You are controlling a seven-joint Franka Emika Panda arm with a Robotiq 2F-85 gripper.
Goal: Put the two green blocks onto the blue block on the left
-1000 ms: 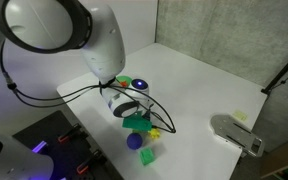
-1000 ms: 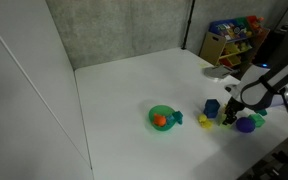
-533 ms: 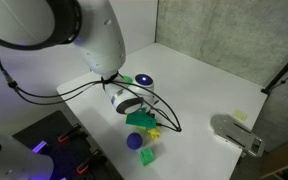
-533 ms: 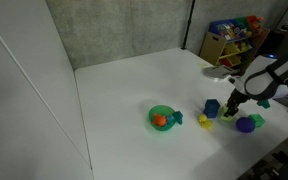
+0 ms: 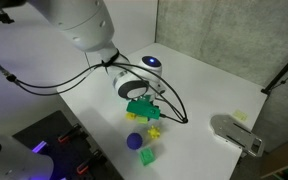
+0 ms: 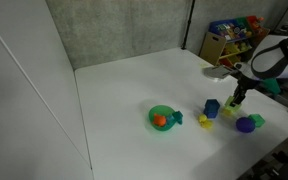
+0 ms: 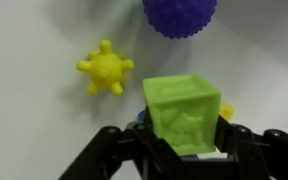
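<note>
While pinching green block point(image 7: 187, 115) between gripper point(image 7: 187, 142) fingers point(image 7: 114, 152), bottom centre of wrist view. Beyond, mid-left: yellow spiky toy point(image 7: 105, 68); top edge: blue ball point(image 7: 179, 12). Seen in an exterior view: blue block point(image 6: 212, 107) centre-right, second green block point(image 6: 258, 119) further right, apart.

One bright green block point(image 7: 184, 108), upright, sits clamped in my hand point(image 7: 187, 148) above the tabletop point(image 5: 214, 80). The other green block point(image 5: 147, 156) lies on the tabletop, apart from the dark blue block point(image 6: 212, 107).
</note>
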